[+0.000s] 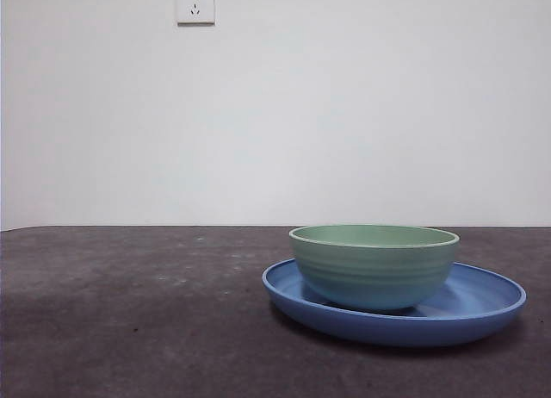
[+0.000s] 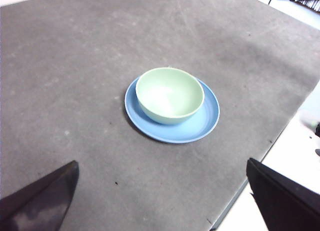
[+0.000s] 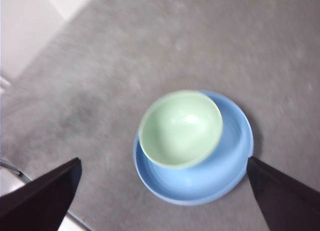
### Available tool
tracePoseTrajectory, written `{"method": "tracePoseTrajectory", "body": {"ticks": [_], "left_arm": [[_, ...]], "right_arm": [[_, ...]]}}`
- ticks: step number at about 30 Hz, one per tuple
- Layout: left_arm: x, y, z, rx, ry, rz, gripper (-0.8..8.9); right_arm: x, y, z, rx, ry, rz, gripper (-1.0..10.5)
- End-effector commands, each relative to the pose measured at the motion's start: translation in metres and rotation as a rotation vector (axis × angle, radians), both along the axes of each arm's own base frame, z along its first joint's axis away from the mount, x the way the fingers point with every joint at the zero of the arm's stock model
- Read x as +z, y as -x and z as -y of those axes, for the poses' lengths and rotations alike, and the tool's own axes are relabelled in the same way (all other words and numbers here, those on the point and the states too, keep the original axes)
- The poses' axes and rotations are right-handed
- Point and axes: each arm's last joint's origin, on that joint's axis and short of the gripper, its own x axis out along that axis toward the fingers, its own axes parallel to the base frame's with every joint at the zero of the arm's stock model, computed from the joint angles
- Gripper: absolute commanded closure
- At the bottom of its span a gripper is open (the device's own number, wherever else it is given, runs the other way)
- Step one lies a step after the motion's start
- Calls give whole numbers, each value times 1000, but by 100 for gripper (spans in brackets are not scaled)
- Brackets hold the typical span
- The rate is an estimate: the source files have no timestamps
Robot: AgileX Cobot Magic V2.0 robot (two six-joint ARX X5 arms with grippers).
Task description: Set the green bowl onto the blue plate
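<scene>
Mint-green bowl [image 1: 374, 267] sits on our blue plate [image 1: 482, 305], right of centre; both grippers spread, empty.

Dark grey table [image 1: 129, 312], one plate on it.
You see the blue plate [image 1: 482, 307] lying flat on the mat, well ahead of both wrist cameras.

left claw [image 2: 160, 201] spread wide, right claw [image 3: 162, 201] likewise
</scene>
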Motion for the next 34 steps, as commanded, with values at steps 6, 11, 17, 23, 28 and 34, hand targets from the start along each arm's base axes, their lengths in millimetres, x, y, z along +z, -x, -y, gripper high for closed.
{"method": "tracePoseTrajectory", "body": {"ticks": [6,11,17,23,28,34], "left_arm": [[3,-1,1,-1,15,13,156],[3,-1,1,-1,15,12,156],[3,-1,1,-1,15,12,156],[3,-1,1,-1,15,13,156],[3,-1,1,-1,15,13,156],[3,-1,1,-1,15,13,156]], "right_arm": [[-20,-49,-5,-20,35,-217,372],[-47,-87,-2,-17,81,-341,375],[-80,-127,4,-27,103,-442,522],[-113,-153,4,-9,107,-532,601],[-137,-167,2,-1,111,-591,646],[-162,-180,-3,73,54,-635,682]]}}
